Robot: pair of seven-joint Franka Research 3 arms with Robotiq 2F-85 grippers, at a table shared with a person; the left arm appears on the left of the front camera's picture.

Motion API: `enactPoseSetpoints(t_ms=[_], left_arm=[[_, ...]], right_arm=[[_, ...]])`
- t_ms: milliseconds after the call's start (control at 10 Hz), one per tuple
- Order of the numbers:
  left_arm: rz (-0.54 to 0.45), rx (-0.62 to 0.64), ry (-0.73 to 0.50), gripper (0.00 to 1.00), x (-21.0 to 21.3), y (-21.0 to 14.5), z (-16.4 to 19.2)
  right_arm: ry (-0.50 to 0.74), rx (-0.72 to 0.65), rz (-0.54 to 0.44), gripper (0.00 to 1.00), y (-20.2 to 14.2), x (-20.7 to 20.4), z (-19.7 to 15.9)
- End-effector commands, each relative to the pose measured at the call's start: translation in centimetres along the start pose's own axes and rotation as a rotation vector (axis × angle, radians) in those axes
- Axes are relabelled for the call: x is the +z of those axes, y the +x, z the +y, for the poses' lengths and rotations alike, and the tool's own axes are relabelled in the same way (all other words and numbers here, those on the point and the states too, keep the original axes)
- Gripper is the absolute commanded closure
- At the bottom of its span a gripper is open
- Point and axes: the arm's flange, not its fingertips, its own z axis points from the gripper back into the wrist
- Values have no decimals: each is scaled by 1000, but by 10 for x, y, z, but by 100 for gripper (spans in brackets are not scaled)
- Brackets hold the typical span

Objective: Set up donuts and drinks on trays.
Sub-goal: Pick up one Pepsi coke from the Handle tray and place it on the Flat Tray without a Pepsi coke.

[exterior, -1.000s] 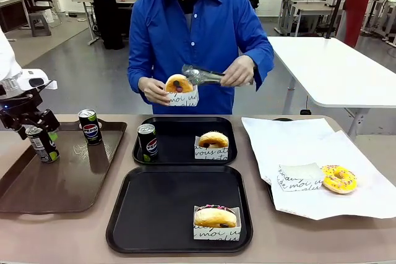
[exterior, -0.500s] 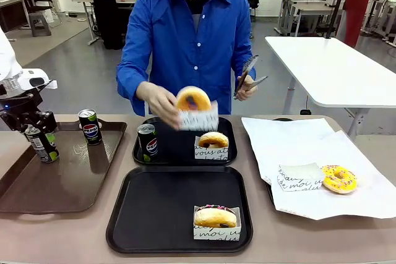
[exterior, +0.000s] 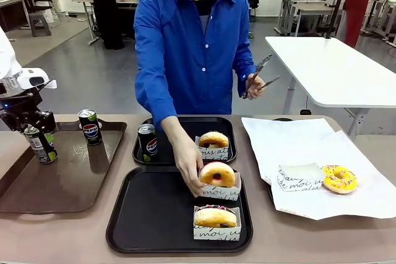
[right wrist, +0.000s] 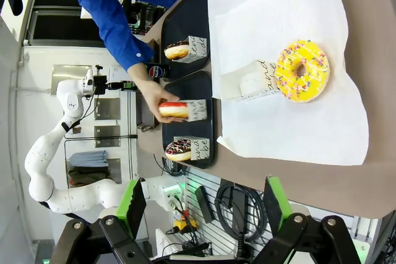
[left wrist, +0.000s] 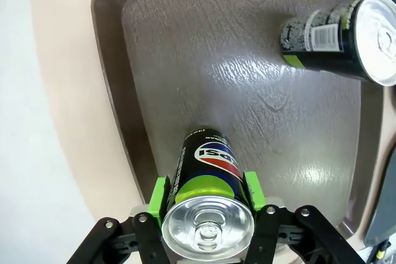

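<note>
Dropped from above far tray (exterior: 179, 154): person's hand (exterior: 189, 174) now setting sleeved donut (exterior: 216, 174) into near tray (exterior: 148, 214), just behind front donut (exterior: 215, 216). Left tool (left wrist: 208, 195) clamping Pepsi can (left wrist: 208, 168), upright over brown tray (left wrist: 247, 91). Right tool (right wrist: 204, 205) standing wide, gripping nothing.

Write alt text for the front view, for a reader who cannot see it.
A person's hand holds a sleeved donut at the near black tray, behind another donut on it. The far tray carries a can and a glazed donut. At left, the left gripper grips a Pepsi can at the brown tray.
</note>
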Motion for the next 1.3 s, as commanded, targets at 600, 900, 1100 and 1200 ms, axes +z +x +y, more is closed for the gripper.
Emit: enactPoseSetpoints(t_ms=[600, 900, 1100, 1200], left_arm=[[114, 13, -98, 98, 148, -114, 1], [140, -19, -83, 98, 155, -115, -10], [140, -19, -83, 98, 155, -115, -10], [140, -19, -83, 98, 155, -115, -10]], right_arm=[[0, 1, 2, 0, -2, -2, -1], [0, 1, 2, 0, -2, -2, -1], [0, 1, 2, 0, -2, -2, -1], [0, 1, 2, 0, -2, -2, -1]])
